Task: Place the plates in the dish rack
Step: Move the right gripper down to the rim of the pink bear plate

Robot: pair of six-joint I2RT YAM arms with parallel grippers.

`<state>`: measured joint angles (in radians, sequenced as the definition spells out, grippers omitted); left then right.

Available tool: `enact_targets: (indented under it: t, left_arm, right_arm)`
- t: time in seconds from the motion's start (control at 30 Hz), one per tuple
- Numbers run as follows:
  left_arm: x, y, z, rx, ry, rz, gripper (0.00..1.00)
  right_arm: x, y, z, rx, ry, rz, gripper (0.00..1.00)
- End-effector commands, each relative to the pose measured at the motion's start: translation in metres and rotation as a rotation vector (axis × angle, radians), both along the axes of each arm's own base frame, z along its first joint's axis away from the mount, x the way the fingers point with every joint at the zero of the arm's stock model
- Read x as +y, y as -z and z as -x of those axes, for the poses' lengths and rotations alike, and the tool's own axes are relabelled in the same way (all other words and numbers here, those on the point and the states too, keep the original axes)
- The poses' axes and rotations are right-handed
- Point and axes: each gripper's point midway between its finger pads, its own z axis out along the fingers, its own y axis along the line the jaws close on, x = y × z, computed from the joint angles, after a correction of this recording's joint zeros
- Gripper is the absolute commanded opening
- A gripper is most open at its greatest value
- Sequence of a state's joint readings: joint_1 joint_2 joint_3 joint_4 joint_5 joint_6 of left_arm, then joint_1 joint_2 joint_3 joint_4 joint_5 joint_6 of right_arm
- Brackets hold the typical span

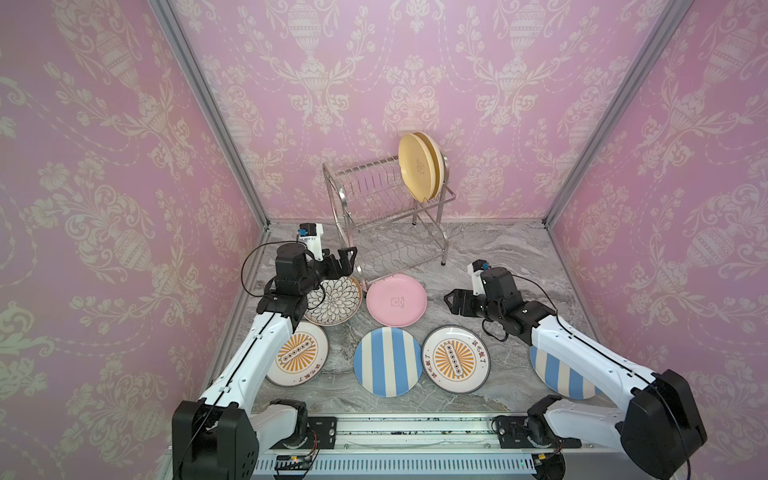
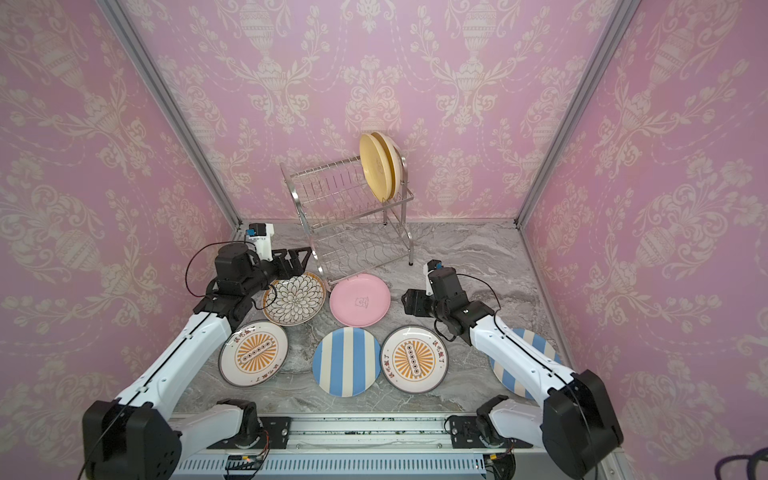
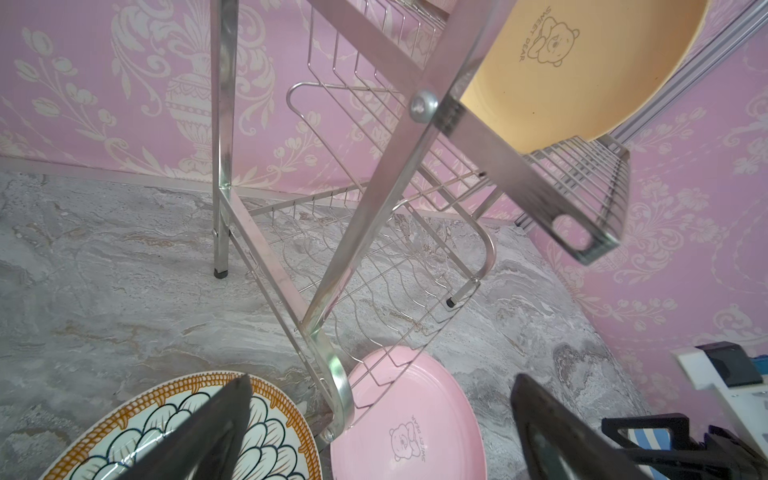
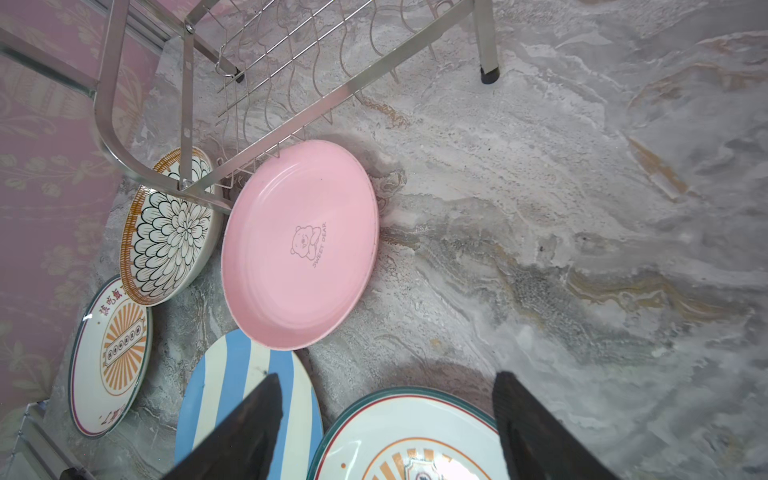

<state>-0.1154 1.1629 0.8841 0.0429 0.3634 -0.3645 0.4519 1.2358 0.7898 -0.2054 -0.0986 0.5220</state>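
Note:
The dish rack stands at the back with a yellow plate and a cream plate upright in its upper tier. Lying flat on the table are a pink plate, a petal-patterned plate, two sunburst plates and two striped plates. My left gripper hangs open by the rack's front left leg, above the petal plate's far edge. My right gripper is open and empty, just right of the pink plate.
Pink patterned walls close in the table on three sides. My right forearm covers part of the right striped plate. Bare marble lies to the right of the rack. The rack's lower shelf overhangs the pink plate's far rim.

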Motion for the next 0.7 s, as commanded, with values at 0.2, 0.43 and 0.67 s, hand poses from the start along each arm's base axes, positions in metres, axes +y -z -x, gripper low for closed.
enact_targets:
  t: [0.2, 0.43, 0.67]
  left_arm:
    - [-0.004, 0.020, 0.014, 0.040, 0.004, 0.005, 0.99]
    - [-0.003, 0.022, 0.009, 0.036, 0.010, -0.055, 0.99]
    - [-0.009, 0.028, 0.007, 0.043, 0.046, -0.043, 0.99]
  right_arm:
    - [0.024, 0.029, -0.017, 0.049, -0.074, -0.042, 0.74]
    - [0.042, 0.055, -0.035, 0.103, -0.110, -0.085, 0.68]
    - [0.049, 0.062, -0.042, 0.118, -0.108, -0.122, 0.65]
